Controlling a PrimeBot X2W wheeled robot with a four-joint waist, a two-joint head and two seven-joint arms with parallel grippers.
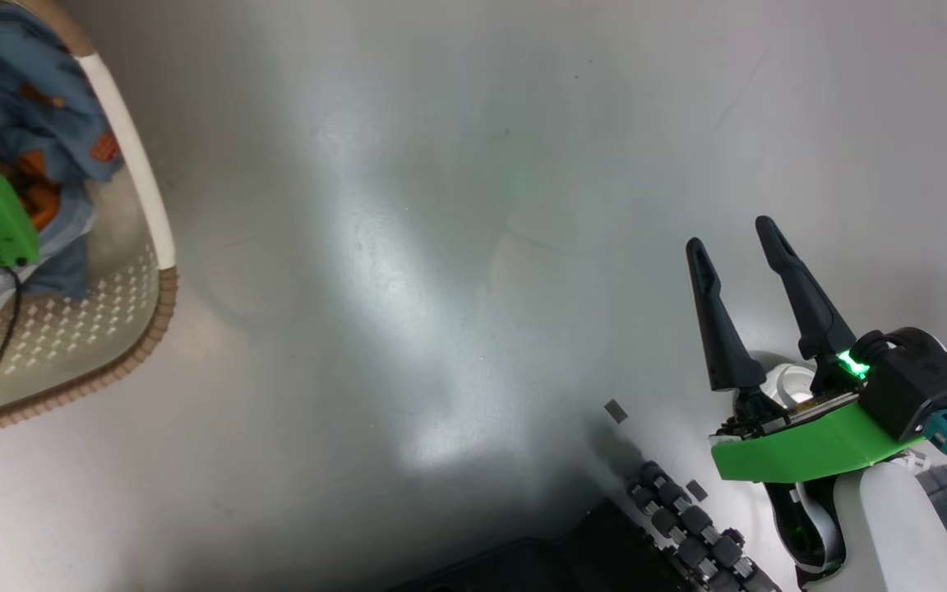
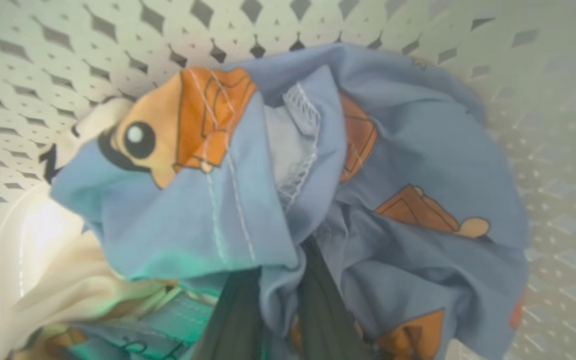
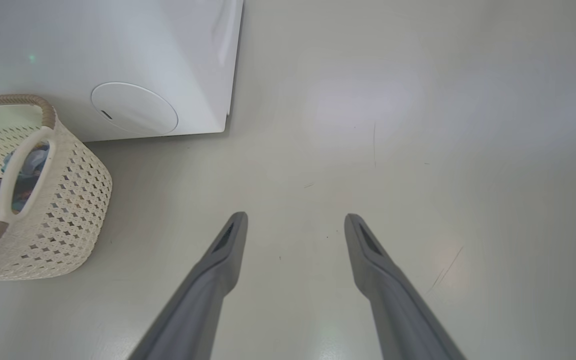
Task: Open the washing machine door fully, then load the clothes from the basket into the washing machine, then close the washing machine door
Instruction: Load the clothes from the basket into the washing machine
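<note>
At the upper left of the head view, a cream perforated plastic basket (image 1: 163, 247) with a brown woven-look rim holds crumpled blue clothes (image 1: 38, 115) patterned in orange. Low centre in the left wrist view, the left gripper (image 2: 280, 280) pinches a blue fold between nearly closed dark fingers. The boxy white washing machine (image 3: 118, 50) stands just beside the basket. At lower right, the right gripper (image 1: 731, 235) hangs spread wide, empty, over the glossy grey floor (image 1: 441, 247).
</note>
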